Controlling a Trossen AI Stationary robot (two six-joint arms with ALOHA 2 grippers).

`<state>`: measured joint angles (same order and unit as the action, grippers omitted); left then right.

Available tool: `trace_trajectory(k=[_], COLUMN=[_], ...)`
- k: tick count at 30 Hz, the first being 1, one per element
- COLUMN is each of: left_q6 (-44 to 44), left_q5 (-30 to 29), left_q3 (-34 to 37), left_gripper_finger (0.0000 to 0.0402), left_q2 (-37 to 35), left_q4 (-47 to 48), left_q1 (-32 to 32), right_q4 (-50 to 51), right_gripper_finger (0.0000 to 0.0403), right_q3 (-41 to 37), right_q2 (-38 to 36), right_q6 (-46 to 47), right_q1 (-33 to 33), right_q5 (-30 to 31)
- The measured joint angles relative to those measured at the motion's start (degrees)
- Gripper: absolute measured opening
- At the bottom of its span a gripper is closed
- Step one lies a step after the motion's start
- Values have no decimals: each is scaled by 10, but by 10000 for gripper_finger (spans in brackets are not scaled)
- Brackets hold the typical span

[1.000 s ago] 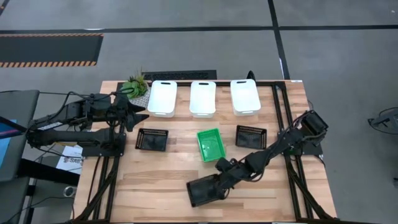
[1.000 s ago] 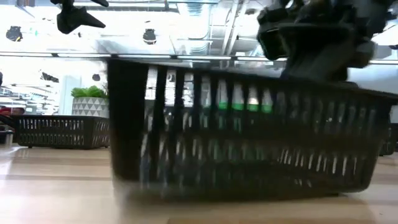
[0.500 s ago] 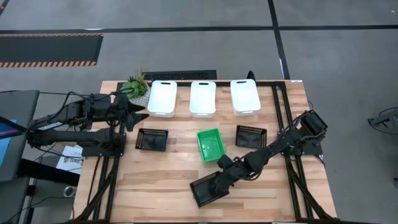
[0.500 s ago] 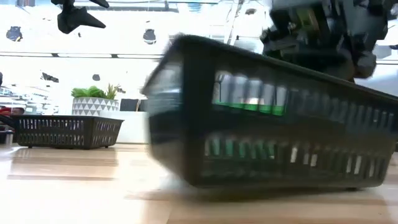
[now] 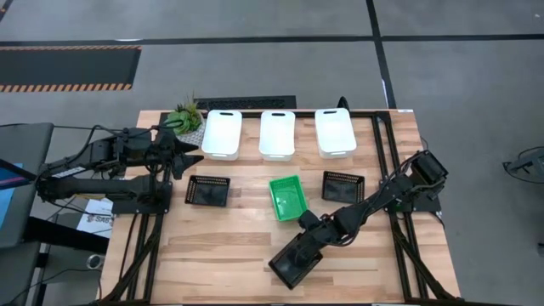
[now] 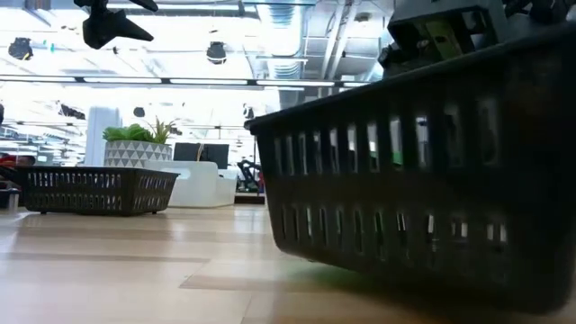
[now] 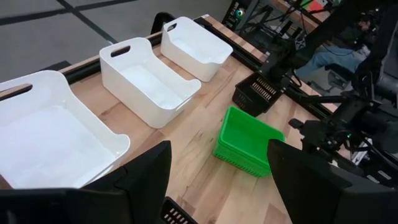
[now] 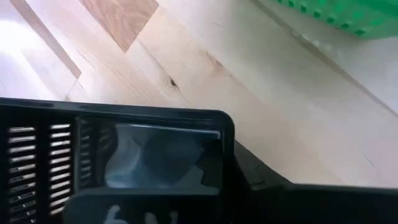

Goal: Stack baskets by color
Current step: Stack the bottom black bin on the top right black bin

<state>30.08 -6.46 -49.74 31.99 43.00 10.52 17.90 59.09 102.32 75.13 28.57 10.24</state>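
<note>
A black mesh basket (image 5: 296, 259) sits near the table's front edge, and my right gripper (image 5: 308, 231) is shut on its far end. In the low view this basket (image 6: 423, 189) fills the right half, under the gripper (image 6: 441, 40). Two more black baskets (image 5: 209, 190) (image 5: 343, 186) flank a green basket (image 5: 287, 197) at mid-table. Three white baskets (image 5: 223, 133) (image 5: 278, 133) (image 5: 335, 132) line the far edge. My left gripper (image 5: 194, 153) hangs open above the table's left side, with nothing between its fingers. My right gripper holds the black basket by the rim of its far short end (image 8: 149, 118), near a corner. It comes slanting down from the far right. The gripper's own body hides how the fingers meet the wall. I cannot tell whether the basket's bottom is clear of the table.
A small potted plant (image 5: 184, 115) stands at the far left corner. Bare wood lies along the near edge, left of the held basket. Black frame rails run down both table sides.
The black basket has turned about under my right gripper. It lay nearly along the near edge, and its free end has swung toward that edge, so it now lies diagonally. The gripper has rolled with it, staying in place.
</note>
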Motion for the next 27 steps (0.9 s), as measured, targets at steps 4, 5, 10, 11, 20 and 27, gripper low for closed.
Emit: trace_trajectory(k=[4, 5, 10, 11, 20, 27], left_q6=[6, 6, 6, 6, 7, 8], left_q5=[0, 0, 0, 0, -3, -3], left_q3=[0, 0, 0, 0, 0, 0], left_gripper_finger=[254, 254, 254, 254, 254, 254], left_q2=[0, 0, 0, 0, 0, 0], left_q4=[0, 0, 0, 0, 0, 0], left_q1=[0, 0, 0, 0, 0, 0], right_q4=[5, 2, 79, 109, 466, 686], right_gripper_finger=[10, 12, 7, 9, 8, 20], right_q3=[6, 7, 9, 9, 8, 8], right_q2=[-19, -30, -122, -146, -339, -384], right_q6=[-4, -4, 30, 50, 300, 441], right_q1=[9, 12, 40, 49, 128, 131], right_q5=[-10, -11, 36, 59, 257, 243])
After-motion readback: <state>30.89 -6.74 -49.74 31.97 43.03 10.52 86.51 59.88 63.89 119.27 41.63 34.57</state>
